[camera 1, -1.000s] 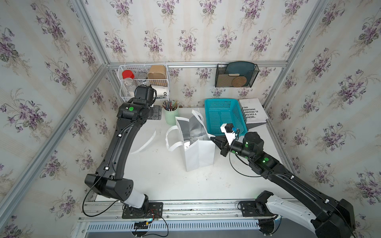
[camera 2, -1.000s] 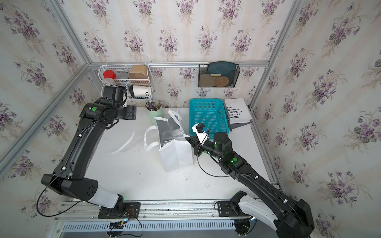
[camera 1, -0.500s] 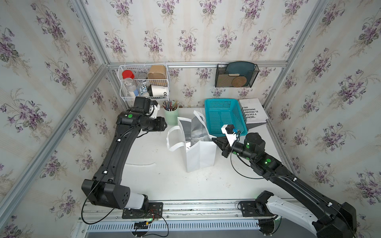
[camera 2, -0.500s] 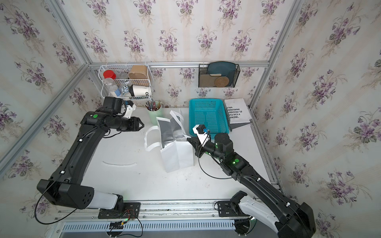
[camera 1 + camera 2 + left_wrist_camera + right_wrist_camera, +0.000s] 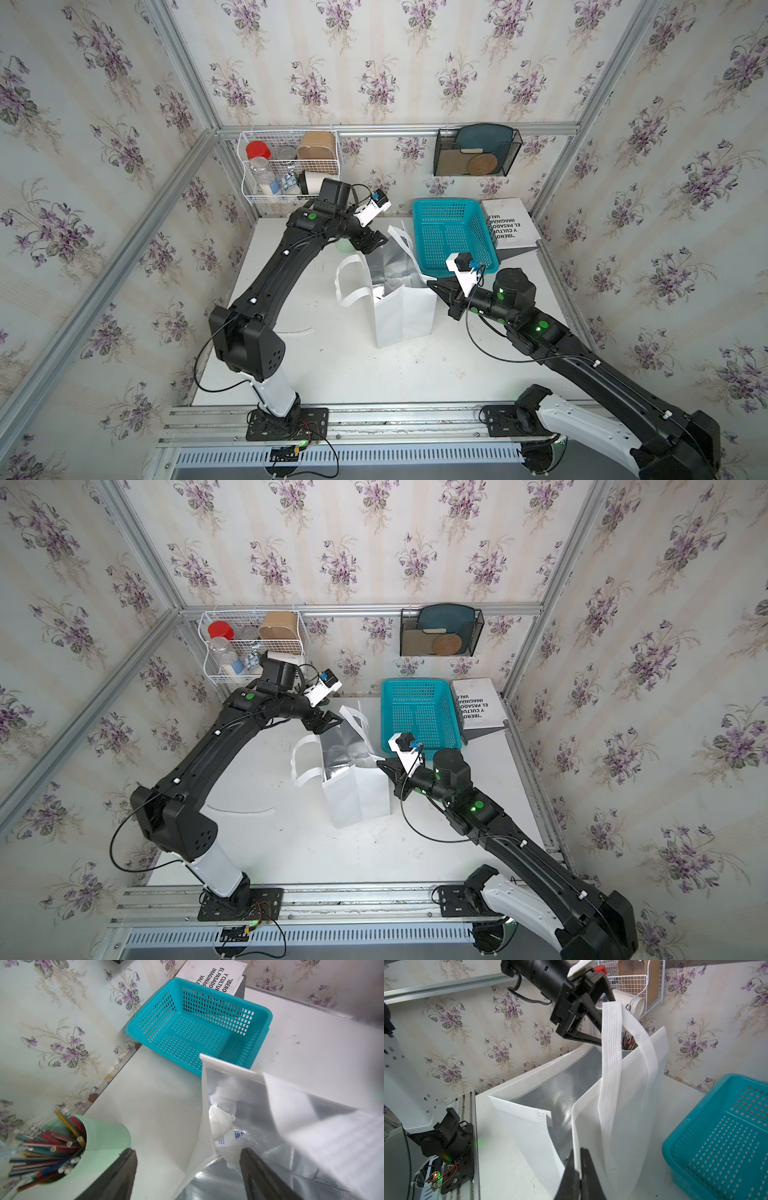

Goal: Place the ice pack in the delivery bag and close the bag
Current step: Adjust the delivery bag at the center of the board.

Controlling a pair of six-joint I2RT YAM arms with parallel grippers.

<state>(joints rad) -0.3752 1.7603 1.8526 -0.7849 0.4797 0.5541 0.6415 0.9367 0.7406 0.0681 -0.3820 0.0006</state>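
The white delivery bag (image 5: pixel 401 316) (image 5: pixel 357 800) with silver foil lining stands open mid-table. Inside it lies the ice pack (image 5: pixel 223 1124), a clear pouch with blue print; a corner of it shows low in the bag in the right wrist view. My left gripper (image 5: pixel 372 243) (image 5: pixel 322 723) (image 5: pixel 187 1151) hangs open over the bag's far rim, one finger above the lining and one outside, holding nothing. My right gripper (image 5: pixel 430 284) (image 5: pixel 379 763) (image 5: pixel 579 1151) is shut on the bag's near-right rim. The bag's strap handles (image 5: pixel 610 1059) stand up loose.
A turquoise perforated basket (image 5: pixel 453 237) sits right behind the bag, beside a white book (image 5: pixel 511 224). A green cup of pencils (image 5: pixel 99 1138) stands just left of the bag's far side. On the back wall hang a wire rack (image 5: pixel 286 166) and a black mesh holder (image 5: pixel 476 151).
My left arm has swung from the back left corner rightward and now sits over the bag's far rim. The right gripper has stayed shut on the bag's rim.
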